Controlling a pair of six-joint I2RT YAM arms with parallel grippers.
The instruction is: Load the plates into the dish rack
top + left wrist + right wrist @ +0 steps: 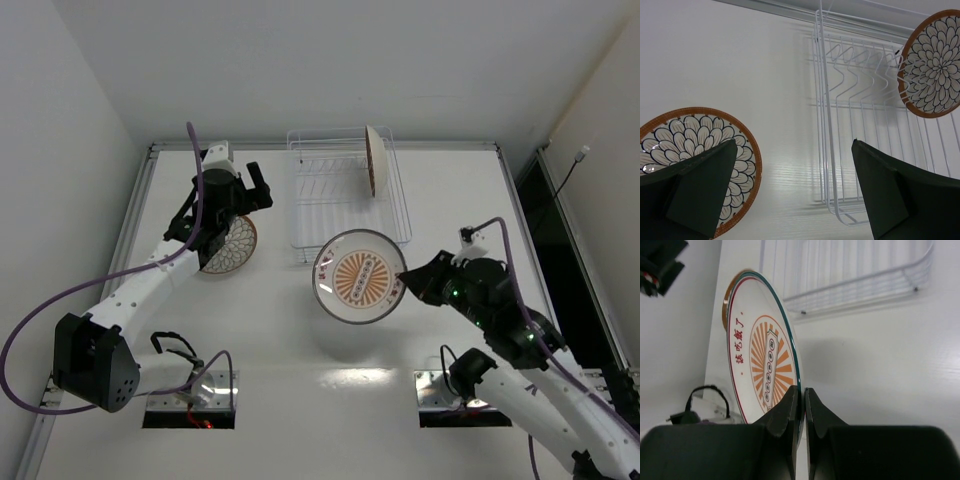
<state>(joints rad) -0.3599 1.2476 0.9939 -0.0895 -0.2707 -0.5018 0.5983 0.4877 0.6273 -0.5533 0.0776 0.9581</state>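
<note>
The white tabletop (450,200) fills most of the view, and the dish rack (325,200) sits toward its far edge, roughly midway between the two arms. Of the plates, the standing plate (374,160) is on edge in the rack's far right part with its patterned face turned left, and bare wire slots lie open on that side of it. The sunburst plate (358,277) hangs just in front of the rack's near edge, face tipped upward; judging by the shadow beneath, it is clear of the tabletop. The right jaws are clamped tight on its right-hand rim, so the plate juts out leftward from them and the rack lies beyond and a little to the left. I'd say that arm is the one placed to load it, and the plate needs turning up on edge, parallel to the one standing there, before it drops into a slot. The flat plate (232,246) lies left of the rack, under the left arm's wrist, on the near side of its jaws, which gape wide and hold nothing
</note>
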